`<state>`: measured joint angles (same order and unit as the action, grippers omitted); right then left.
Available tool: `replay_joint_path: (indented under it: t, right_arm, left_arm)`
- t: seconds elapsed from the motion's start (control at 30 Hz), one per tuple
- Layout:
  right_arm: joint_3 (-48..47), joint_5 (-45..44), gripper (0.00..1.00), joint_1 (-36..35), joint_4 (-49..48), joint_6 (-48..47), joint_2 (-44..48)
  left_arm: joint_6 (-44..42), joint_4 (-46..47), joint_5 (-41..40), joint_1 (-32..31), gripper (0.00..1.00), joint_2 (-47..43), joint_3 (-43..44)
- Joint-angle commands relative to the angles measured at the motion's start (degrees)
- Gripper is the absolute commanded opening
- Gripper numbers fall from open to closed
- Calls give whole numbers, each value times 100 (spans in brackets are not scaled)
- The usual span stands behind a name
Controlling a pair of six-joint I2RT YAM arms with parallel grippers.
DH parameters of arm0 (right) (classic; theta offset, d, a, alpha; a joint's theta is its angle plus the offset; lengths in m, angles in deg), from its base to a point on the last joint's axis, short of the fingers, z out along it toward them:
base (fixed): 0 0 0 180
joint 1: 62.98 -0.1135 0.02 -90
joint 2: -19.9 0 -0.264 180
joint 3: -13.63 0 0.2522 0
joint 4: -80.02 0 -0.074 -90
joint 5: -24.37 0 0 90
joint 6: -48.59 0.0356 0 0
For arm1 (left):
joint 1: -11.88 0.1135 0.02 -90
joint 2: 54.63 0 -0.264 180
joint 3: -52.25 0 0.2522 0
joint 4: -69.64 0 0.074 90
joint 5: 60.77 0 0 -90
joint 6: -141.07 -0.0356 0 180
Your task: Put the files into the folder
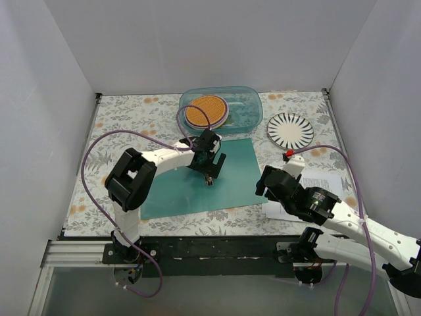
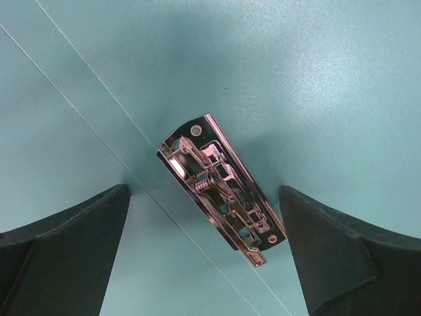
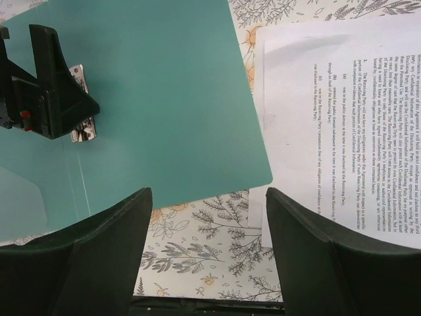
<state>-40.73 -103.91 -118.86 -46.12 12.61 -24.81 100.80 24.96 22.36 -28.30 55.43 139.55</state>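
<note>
The teal-green folder (image 1: 197, 178) lies open and flat on the table's middle. Its silver metal clip (image 2: 220, 187) sits at the spine, directly under my left gripper (image 1: 209, 176), which is open with the clip between its fingers and holds nothing. The folder also shows in the right wrist view (image 3: 158, 92), with the clip (image 3: 82, 128) partly hidden by the left gripper. The files (image 3: 335, 125), white sheets with black text, lie on the table right of the folder (image 1: 322, 181), partly hidden by my right arm. My right gripper (image 1: 263, 184) is open and empty above the folder's right edge.
A clear blue-tinted container (image 1: 220, 110) with an orange round mat inside stands at the back centre. A black-and-white striped plate (image 1: 290, 130) lies at the back right. A floral tablecloth (image 1: 125, 118) covers the table; white walls enclose three sides.
</note>
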Motion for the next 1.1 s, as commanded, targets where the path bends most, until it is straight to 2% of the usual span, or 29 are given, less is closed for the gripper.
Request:
replay_joint_path:
  t: [0.0,0.13,0.33,0.63,0.77,0.9,1.07]
  right_arm:
    - [43,31,77,7,-213,30,59]
    - [122,-56,78,7,-152,170,41]
    - [122,-302,78,15,305,636,-99]
    - [307,57,78,16,674,970,-293]
    - [517,522,78,15,877,1058,-267]
    - [658,1286,76,15,895,577,-196]
    - [807,1411,73,-11,1333,258,-108]
  left_arm:
    - [-201,-318,-394,28,98,60,-498]
    - [-333,-414,-236,11,97,-11,-691]
    - [-745,-468,-481,-16,97,-204,-1104]
    - [-834,-547,-473,-16,96,-485,-1386]
    - [-747,-661,-438,-16,97,-495,-1176]
    - [-676,-994,-324,-16,98,-547,-789]
    - [-588,-1434,-288,-16,98,-784,-122]
